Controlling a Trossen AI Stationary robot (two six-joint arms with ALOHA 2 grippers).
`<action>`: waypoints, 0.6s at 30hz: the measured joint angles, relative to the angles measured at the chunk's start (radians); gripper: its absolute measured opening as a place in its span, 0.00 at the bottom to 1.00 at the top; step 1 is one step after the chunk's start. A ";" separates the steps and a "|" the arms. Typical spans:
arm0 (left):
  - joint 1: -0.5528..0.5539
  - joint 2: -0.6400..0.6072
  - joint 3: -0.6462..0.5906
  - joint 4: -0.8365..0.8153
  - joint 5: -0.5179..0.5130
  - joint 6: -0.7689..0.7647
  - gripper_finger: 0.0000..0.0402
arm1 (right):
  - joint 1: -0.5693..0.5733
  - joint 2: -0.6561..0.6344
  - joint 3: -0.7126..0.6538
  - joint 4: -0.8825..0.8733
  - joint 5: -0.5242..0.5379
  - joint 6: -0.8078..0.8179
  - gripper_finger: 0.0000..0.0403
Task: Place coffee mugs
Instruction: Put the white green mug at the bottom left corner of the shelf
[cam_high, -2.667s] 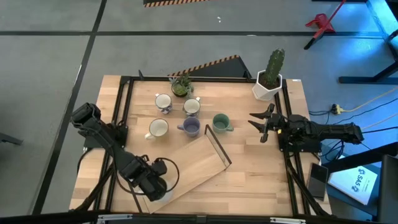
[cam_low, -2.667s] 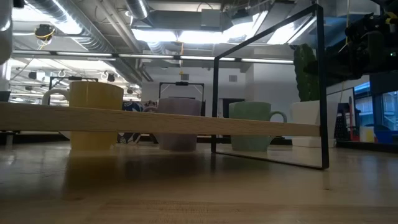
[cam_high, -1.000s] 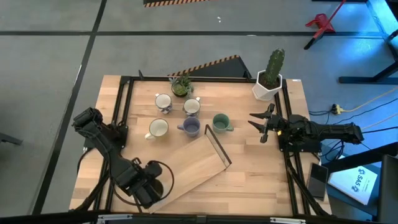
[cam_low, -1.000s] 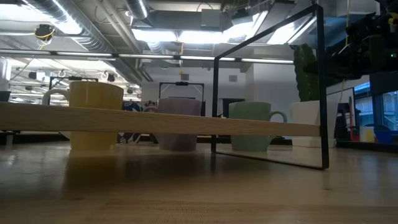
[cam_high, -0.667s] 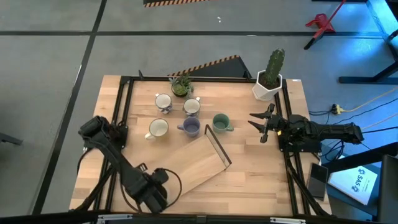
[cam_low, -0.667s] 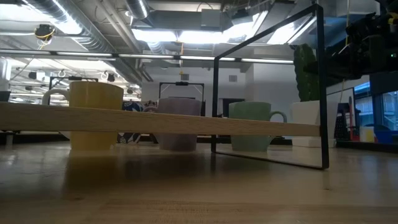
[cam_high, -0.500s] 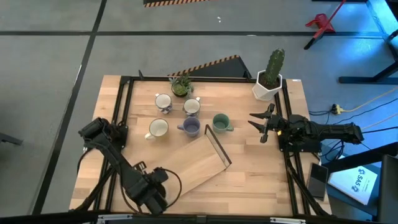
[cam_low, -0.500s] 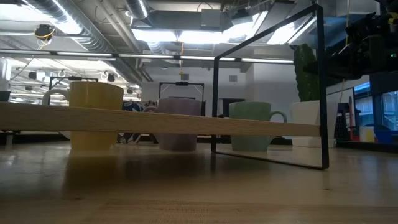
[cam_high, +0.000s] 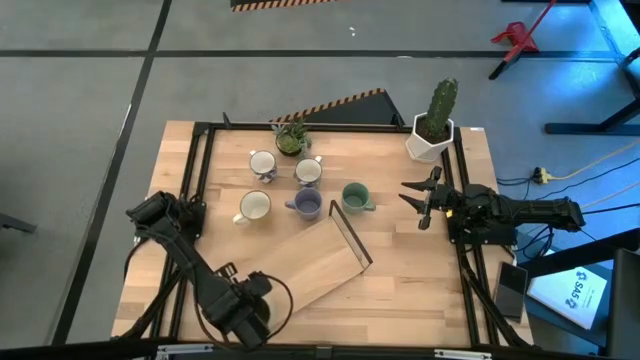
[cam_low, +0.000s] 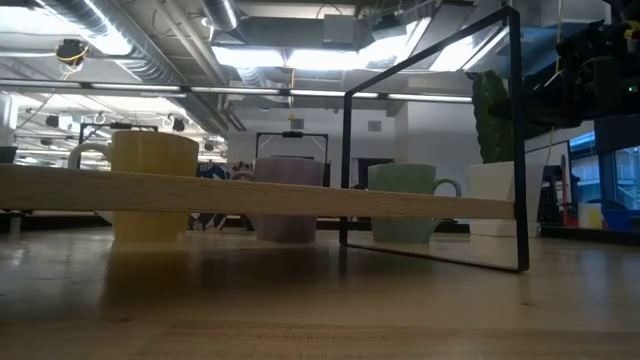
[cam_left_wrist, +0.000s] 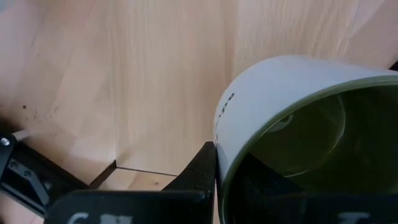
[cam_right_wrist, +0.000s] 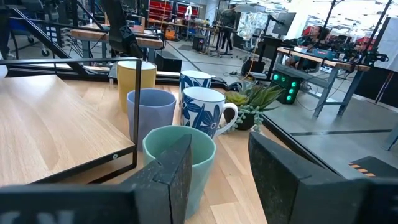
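Observation:
My left gripper (cam_high: 245, 312) is at the table's near left, over the near end of the wooden shelf board (cam_high: 310, 265), shut on a mug (cam_left_wrist: 292, 118) that is white outside and olive green inside. Five mugs stand on their bases at mid-table: two white ones with a blue pattern (cam_high: 308, 172), a cream-yellow one (cam_high: 254, 206), a lavender one (cam_high: 306, 205) and a teal one (cam_high: 354, 196). My right gripper (cam_high: 415, 200) is open and empty, level, right of the teal mug (cam_right_wrist: 180, 155). My left gripper holds the mug at its rim (cam_left_wrist: 224, 155). One finger (cam_left_wrist: 202, 168) lies against the outside of the white wall. The other finger is inside the mug. The mug is tilted, its mouth facing the camera, above the wooden board.
The board has a black wire frame (cam_high: 350, 240) standing up at its far end, close to the lavender and teal mugs. A white pot with a cactus (cam_high: 432, 125) stands at the far right and a small green plant (cam_high: 291, 137) at the far middle. Black rails edge the table.
My left gripper has gone a little toward the table's near edge with the mug. The right arm and the standing mugs have kept still.

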 joint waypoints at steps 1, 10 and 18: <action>-0.001 0.000 0.000 -0.005 0.000 0.000 0.04 | 0.000 0.000 0.000 0.000 0.000 0.000 0.35; -0.013 0.000 -0.029 0.024 0.007 -0.027 0.04 | 0.000 0.000 0.000 0.000 0.000 -0.013 0.35; -0.015 0.000 -0.029 0.023 0.020 -0.022 0.04 | 0.000 0.000 0.000 0.000 0.002 -0.026 0.35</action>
